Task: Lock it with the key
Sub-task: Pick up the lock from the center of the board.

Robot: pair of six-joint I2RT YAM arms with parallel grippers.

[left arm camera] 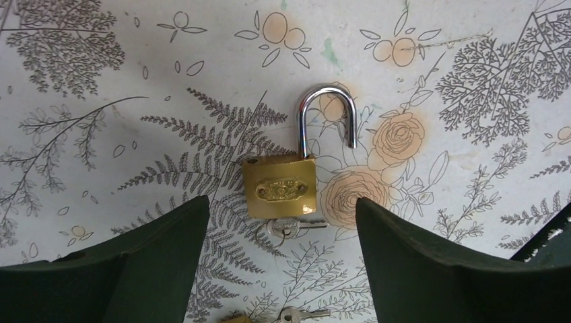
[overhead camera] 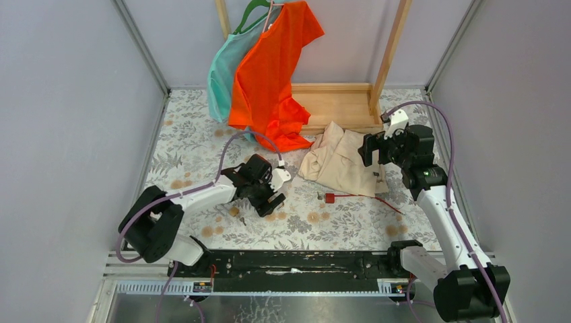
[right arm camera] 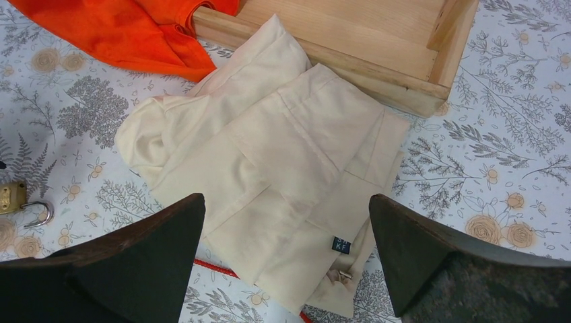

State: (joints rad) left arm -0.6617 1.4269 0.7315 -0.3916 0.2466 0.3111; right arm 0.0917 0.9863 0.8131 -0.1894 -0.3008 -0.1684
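Inspecting the left wrist view first: one brass padlock [left arm camera: 279, 188] lies flat on the floral desk [left arm camera: 101, 134], its steel shackle [left arm camera: 326, 114] sprung open, one leg seated in the body and the other hanging free. Two keys are counted. The first key [left arm camera: 284, 229] lies crosswise just below the bottom edge of the lock body; whether it touches the body cannot be told. The second key [left arm camera: 301, 313] lies further down at the frame edge, beside a sliver of brass too cut off to identify.

The left claw [left arm camera: 281, 205] is spread wide, its two fingers standing either side of the padlock and clear of it — nothing pinched. In the overhead view this claw is low over the middle of the desk.

The right claw [right arm camera: 286, 198] is likewise spread wide and grips nothing. It is raised above one folded beige garment [right arm camera: 283, 134] on the right part of the desk, well apart from the padlock.

Other items, counted: one wooden rack [overhead camera: 337, 104] at the far edge, with two garments hanging from it — one orange shirt [overhead camera: 273, 74] and one teal shirt [overhead camera: 222, 74] partly behind it. One small red tag [overhead camera: 330, 197] with a thin red cord lies on the desk just in front of the beige garment.
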